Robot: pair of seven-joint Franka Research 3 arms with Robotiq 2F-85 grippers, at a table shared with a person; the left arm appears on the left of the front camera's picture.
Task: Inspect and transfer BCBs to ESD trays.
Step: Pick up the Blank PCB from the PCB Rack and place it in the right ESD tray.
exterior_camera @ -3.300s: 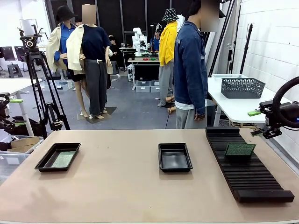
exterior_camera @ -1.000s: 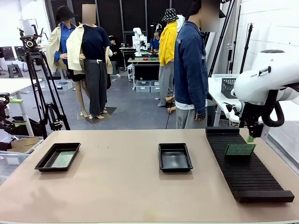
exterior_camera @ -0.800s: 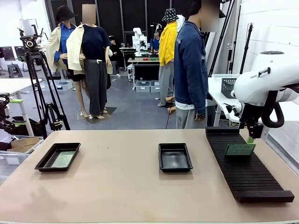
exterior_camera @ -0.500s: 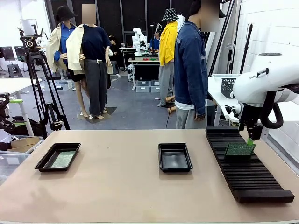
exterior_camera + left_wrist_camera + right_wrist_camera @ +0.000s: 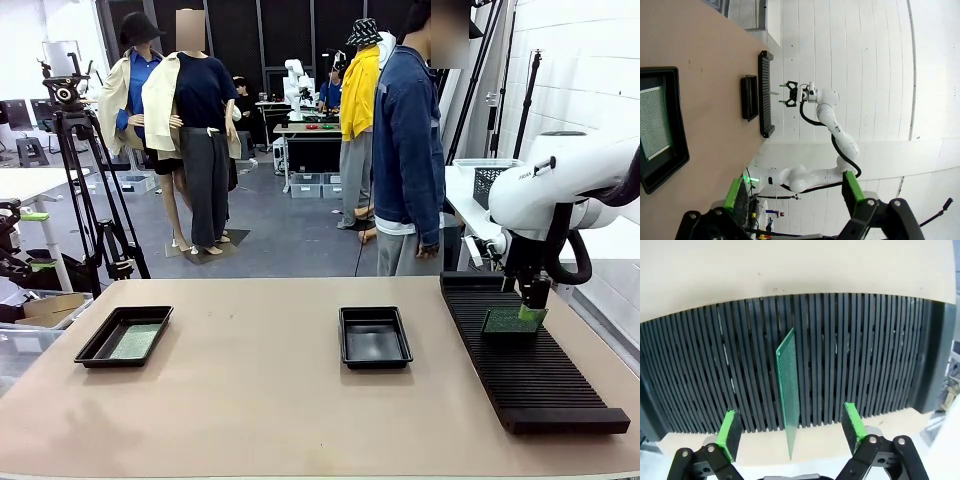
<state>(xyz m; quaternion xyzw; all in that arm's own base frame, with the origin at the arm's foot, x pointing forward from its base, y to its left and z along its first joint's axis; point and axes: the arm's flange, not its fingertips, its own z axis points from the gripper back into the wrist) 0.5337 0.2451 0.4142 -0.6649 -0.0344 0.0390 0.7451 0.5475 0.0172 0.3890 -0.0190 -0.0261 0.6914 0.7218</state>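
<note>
One BCB (image 5: pixel 788 390) stands on edge in a slot of the rack (image 5: pixel 865 355), flanked by the right gripper (image 5: pixel 792 429), whose jaws are spread and clear of it. Another BCB (image 5: pixel 135 341) lies in the left tray (image 5: pixel 95 345); the second tray (image 5: pixel 374 345) sits mid-table. Off the table's end, the left gripper (image 5: pixel 791 190) hangs spread, gripping nothing.

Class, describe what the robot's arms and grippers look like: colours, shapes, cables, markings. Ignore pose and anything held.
The right arm has rounded white casings with small dark lettering and a black cable looping beside the wrist. The right gripper and the left gripper are black jointed linkages, each finger ending in a flat bright green pad.
</note>
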